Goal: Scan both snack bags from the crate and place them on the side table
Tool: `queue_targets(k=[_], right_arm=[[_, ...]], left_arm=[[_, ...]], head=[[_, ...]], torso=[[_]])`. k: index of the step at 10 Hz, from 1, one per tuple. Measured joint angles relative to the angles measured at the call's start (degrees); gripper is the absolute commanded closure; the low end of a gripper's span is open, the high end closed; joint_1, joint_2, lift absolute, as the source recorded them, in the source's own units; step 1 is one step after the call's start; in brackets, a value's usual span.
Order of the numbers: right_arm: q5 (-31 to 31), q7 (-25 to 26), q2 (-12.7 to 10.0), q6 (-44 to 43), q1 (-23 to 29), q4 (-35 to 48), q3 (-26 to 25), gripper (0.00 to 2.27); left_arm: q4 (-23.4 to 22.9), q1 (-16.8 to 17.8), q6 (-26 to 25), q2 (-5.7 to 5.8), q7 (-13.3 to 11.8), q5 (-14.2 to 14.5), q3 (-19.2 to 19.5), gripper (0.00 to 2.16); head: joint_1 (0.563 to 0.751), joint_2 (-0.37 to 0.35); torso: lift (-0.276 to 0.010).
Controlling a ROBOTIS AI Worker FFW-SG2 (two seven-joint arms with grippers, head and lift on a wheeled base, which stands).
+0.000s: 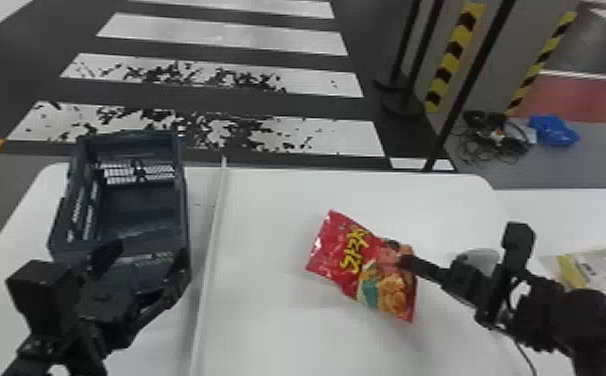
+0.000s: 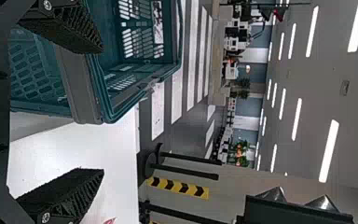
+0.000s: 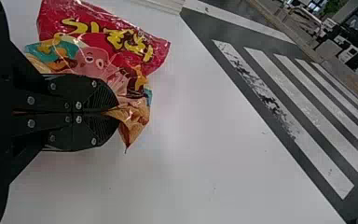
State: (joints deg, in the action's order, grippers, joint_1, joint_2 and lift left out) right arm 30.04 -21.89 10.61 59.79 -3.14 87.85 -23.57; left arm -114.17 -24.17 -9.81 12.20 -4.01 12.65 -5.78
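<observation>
Bench [image 1: 267, 200]: crate [image 1: 127, 145] at far left corner. Side table [image 1: 567, 215]: beyond right edge. Left gripper [image 2: 101, 109]: open, beside crate. Right gripper [image 3: 116, 112]: clamped on red bag [image 1: 337, 250], over bench. Pale bag [image 1: 602, 270]: on side table. Likely step: scanning; hold firmly, avoid creasing.

On white round-cornered counter [image 1: 277, 200]: dark teal rectangular plastic crate [image 1: 184, 200], left. Right of it, in right end effector [image 1: 405, 262]: glossy red snack bag [image 1: 337, 250]. Farther right, on white side table [image 1: 567, 215]: pale-and-yellow glossy bag [image 1: 599, 270].
</observation>
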Motion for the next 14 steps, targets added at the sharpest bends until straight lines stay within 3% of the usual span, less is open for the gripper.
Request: queue_targets(k=[4, 8, 11, 14], right_arm=[[-13.97, 6.49, -0.36, -10.77, 4.03, 12.46, 2.04, 2.25], [-35.85, 16.75, -0.75, -25.0, 9.19, 20.43, 13.65, 2.25], [-55.45, 25.44, -0.8, -29.11, 11.39, 22.28, 23.0, 2.25], [-74.29, 32.73, 0.66, -32.76, 12.51, 16.3, 30.7, 2.25]], left_arm=[[0.13, 0.06, 0.0, 0.1, 0.06, 0.0, 0.04, 0.09], [0.26, 0.23, 0.0, 0.01, 0.15, 0.0, -0.09, 0.09], [0.19, 0.03, 0.0, 0.07, 0.54, 0.0, -0.02, 0.09], [0.29, 0.18, 0.0, 0.12, 0.81, 0.01, -0.11, 0.09]], head=[[0.695, -0.232], [0.695, -0.23], [0.695, -0.199], [0.695, -0.173]], torso=[[-0.095], [-0.095], [-0.095], [-0.095]])
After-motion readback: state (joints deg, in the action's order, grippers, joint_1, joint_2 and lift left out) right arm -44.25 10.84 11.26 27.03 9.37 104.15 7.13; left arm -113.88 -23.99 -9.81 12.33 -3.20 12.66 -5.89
